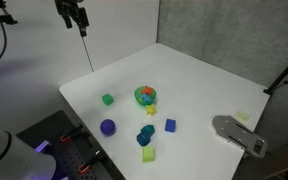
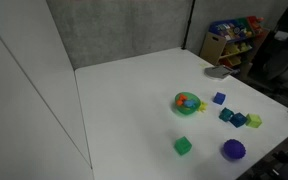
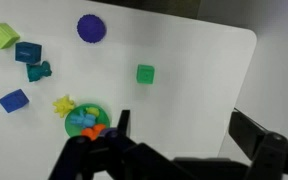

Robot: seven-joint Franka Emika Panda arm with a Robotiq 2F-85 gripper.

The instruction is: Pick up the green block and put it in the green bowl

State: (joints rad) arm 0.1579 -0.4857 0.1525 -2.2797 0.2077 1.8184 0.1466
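Observation:
The green block (image 1: 108,99) is a small medium-green cube lying alone on the white table; it also shows in the other exterior view (image 2: 183,146) and in the wrist view (image 3: 145,73). The green bowl (image 1: 138,95) stands a short way from it and holds orange and blue pieces; it shows in both other views (image 2: 177,103) (image 3: 89,107). My gripper (image 1: 77,25) hangs high above the table's far edge, well away from the block. In the wrist view its fingers (image 3: 184,135) are spread wide apart, open and empty.
A purple ball (image 1: 107,127), a blue cube (image 1: 170,125), dark teal blocks (image 1: 146,132), a yellow-green cube (image 1: 147,154) and a yellow star (image 1: 151,108) lie near the bowl. A grey object (image 1: 239,135) sits at the table's edge. A toy shelf (image 2: 234,38) stands behind.

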